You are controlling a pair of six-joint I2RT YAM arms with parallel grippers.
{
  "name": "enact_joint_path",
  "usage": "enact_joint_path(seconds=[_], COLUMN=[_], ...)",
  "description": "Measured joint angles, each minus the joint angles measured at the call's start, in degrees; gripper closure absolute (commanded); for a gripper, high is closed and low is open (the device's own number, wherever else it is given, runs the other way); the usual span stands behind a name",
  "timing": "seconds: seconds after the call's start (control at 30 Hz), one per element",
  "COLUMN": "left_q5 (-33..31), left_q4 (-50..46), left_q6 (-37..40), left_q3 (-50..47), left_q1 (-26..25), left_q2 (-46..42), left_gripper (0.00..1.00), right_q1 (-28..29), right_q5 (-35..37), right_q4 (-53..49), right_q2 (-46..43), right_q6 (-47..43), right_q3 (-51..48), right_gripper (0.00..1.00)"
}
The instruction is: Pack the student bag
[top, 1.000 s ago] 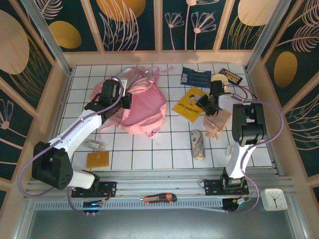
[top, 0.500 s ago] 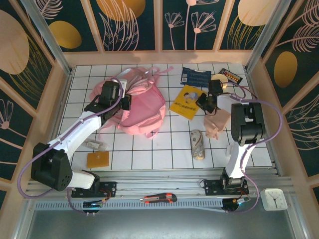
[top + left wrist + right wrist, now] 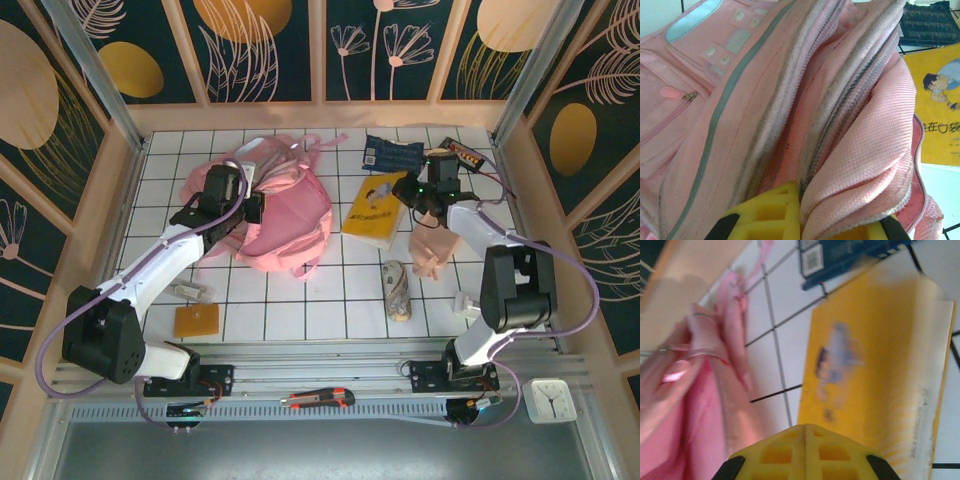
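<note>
As the left claw (image 3: 804, 221) pinches the student bag (image 3: 292, 216), its arm (image 3: 160, 262) stays still.

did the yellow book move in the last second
yes: the yellow book has turned, its far end swinging left toward the student bag; the blue booklet stayed put.

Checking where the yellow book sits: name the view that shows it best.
Top external: the whole yellow book shows, between the pink backpack and the peach cloth. Right wrist shows the book close but blurred; left wrist catches a sharp slice at its frame's right edge.
</note>
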Motion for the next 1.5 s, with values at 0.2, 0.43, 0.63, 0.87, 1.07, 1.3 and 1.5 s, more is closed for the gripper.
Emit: enact_joint_path(seconds=[0.2,0.43,0.63,0.87,1.07,1.3,1.5], left_q5=[0.1,1.7,2.9,3.3,5.3,6.5,6.5], left_q4=[1.5,4.1,8.0,10.9,11.0,10.3,10.0], left_q6=[0.0,-0.5,-2.2,-2.2,-1.1,0.9,2.0], left_q3=[-1.7,-4.5,-3.5,5.4,11.5,14.9,14.9], left_q1=[0.0,0.0,-1.6,-7.4,-9.1,-9.8,-9.9], left_q2=[0.0,-0.1,5.1,20.6,28.6,32.9,33.0], left_gripper=[0.96,0.95,0.95,0.96,0.98,0.99,1.0], right_q1=[1.1,0.5,-2.8,-4.1,-4.6,-4.6,-5.0], right_q5=[-3.4,-2.5,-1.0,-3.6,-9.2,-16.0,-20.0], right_q4=[-0.2,-9.8,-16.5,-18.1,-15.9,-7.2,-1.9], right_q2=[-3.3,2.0,14.7,20.8,23.1,23.5,22.8], right_q6=[1.4,0.3,-5.1,-10.6,-14.4,-16.5,-16.3], right_q3=[3.5,11.1,11.4,11.6,12.9,9.4,5.8], right_gripper=[1.0,0.42,0.35,0.36,0.44,0.72,0.71])
